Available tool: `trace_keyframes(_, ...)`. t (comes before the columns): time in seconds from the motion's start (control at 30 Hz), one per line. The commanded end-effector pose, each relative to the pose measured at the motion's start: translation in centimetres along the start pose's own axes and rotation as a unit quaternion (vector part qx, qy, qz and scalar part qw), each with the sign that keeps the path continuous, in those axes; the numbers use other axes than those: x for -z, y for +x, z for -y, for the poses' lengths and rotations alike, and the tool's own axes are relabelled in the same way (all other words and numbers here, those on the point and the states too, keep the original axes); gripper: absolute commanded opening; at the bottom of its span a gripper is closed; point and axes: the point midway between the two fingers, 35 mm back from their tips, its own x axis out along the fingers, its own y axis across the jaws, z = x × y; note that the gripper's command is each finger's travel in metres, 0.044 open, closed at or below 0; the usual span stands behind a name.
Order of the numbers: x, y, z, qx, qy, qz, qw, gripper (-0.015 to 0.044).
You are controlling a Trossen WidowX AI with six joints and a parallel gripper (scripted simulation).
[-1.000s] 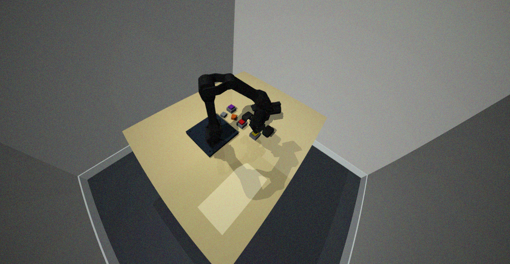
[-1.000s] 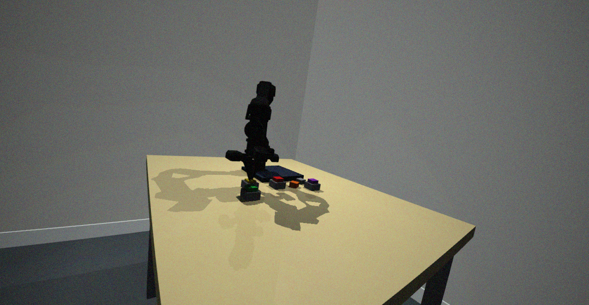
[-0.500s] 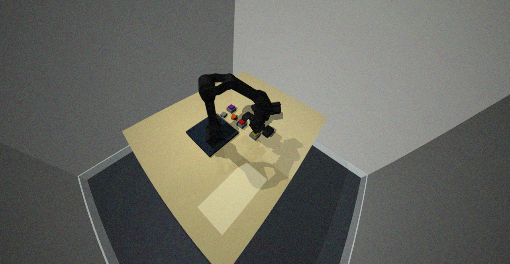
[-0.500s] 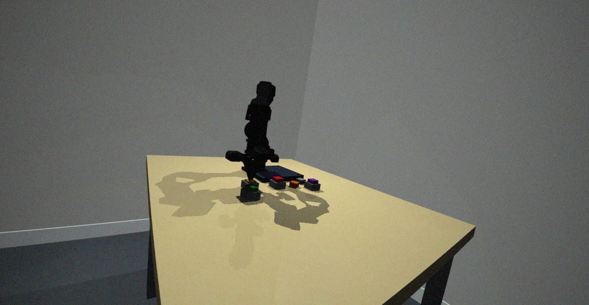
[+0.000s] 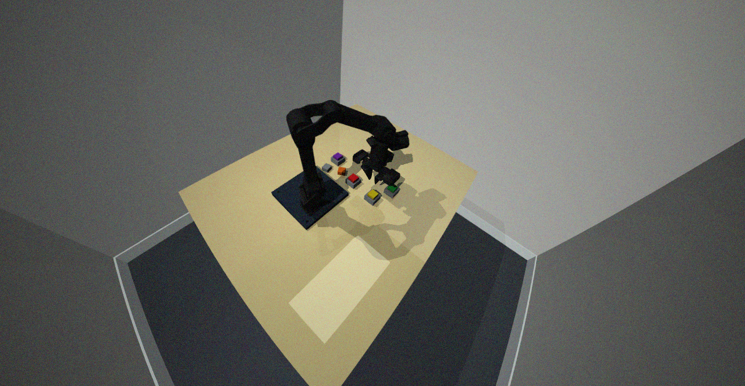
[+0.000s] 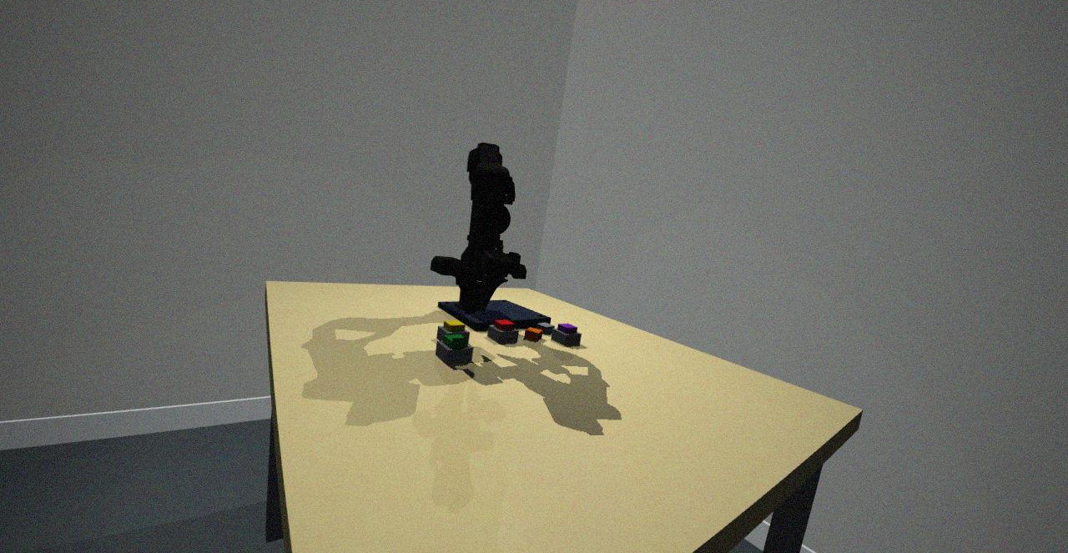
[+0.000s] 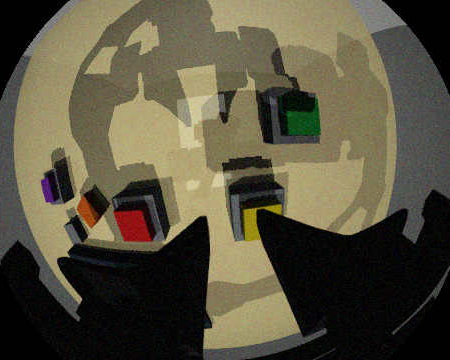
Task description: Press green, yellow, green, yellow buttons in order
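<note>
I am looking at a pale yellow wooden counter (image 6: 672, 430) that carries a black six-joint arm bolted to a dark square base plate (image 5: 291, 198), with a short row of small push-buttons set in front of it. My black two-fingered claw (image 7: 233, 226) hangs above the counter, apart from every button, with its pointed fingers aimed downward and spread partway, a visible gap between them and nothing held. In the wrist view the square yellow button on a grey housing (image 7: 260, 220) sits right at that gap, just beyond the fingertips, while the square green button on a grey housing (image 7: 301, 119) lies farther out and a little to the right. From the top view the yellow button (image 5: 372, 195) and the green button (image 5: 391, 190) sit just beside each other, which I judge is why the arm only needs a small swing to alternate between them. The square red button (image 7: 135, 223), a small orange block (image 7: 88, 208), a small grey block (image 5: 326, 166) and a square purple button (image 7: 48, 190) line up toward the arm's base, and I keep the claw on the far side of them so it touches none. Both target buttons appear raised and unpressed. I cannot tell from this view alone which press in the sequence is due; for pressing I would rather have the fingers closed into one blunt tip than parted like this.
</note>
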Motion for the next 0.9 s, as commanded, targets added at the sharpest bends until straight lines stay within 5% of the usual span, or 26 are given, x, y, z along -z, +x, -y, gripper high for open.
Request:
trace_keyframes(0.0, -2.7, -1.1, -3.8, -0.002, -0.008, 0.010, 1.000, 0.0230)
trace_keyframes(0.23, -5.8, -3.0, -13.2, -0.009, -0.019, 0.020, 1.000, 0.0400)
trace_keyframes(0.67, -1.8, -6.1, -30.5, -0.017, 0.000, 0.001, 1.000, 0.0400)
trace_keyframes(0.87, -1.3, -6.2, -31.3, -0.017, 0.001, 0.000, 1.000, 0.0400)
